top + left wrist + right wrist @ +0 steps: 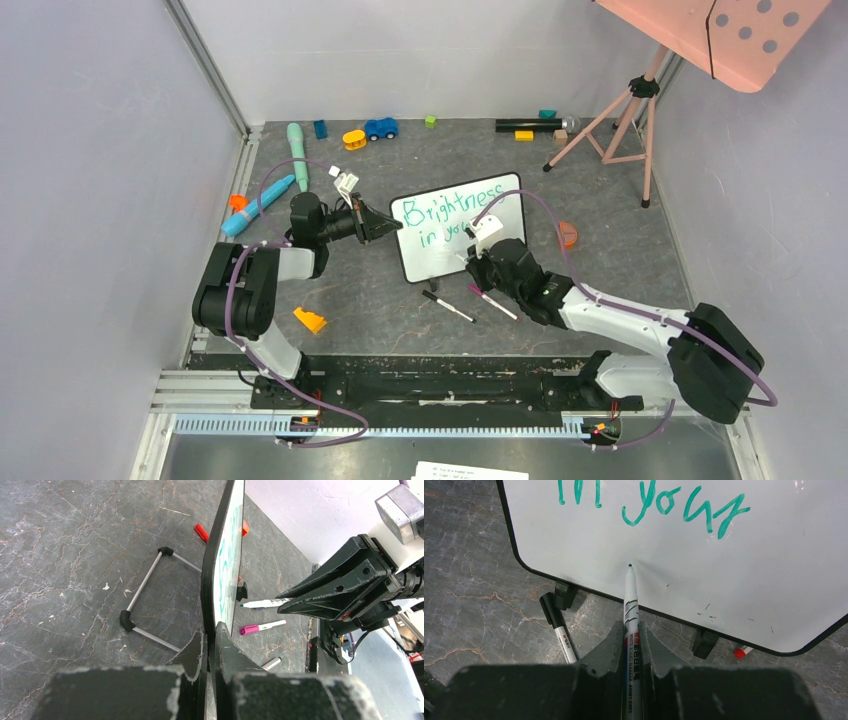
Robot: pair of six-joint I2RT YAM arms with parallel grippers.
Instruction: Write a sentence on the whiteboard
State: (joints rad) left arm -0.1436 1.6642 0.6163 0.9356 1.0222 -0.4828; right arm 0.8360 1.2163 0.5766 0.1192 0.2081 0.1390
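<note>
While left pincer [210,632] clamps whiteboard [435,262] edge | right pincer [631,630] grips marker [630,600] | tip under sentence [684,505]

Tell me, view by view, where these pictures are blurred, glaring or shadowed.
Top external: even soft light, no glare on the whiteboard. Left wrist: the left gripper, close to the lens, is blurred; the table is sharp. Right wrist: the marker casts a faint shadow on the board; the right gripper is blurred.

We see the whiteboard [438,256] on the table [380,300] — left fingers [384,224] at its left edge, right arm [620,316] covering part of the teal sentence [445,212].
</note>
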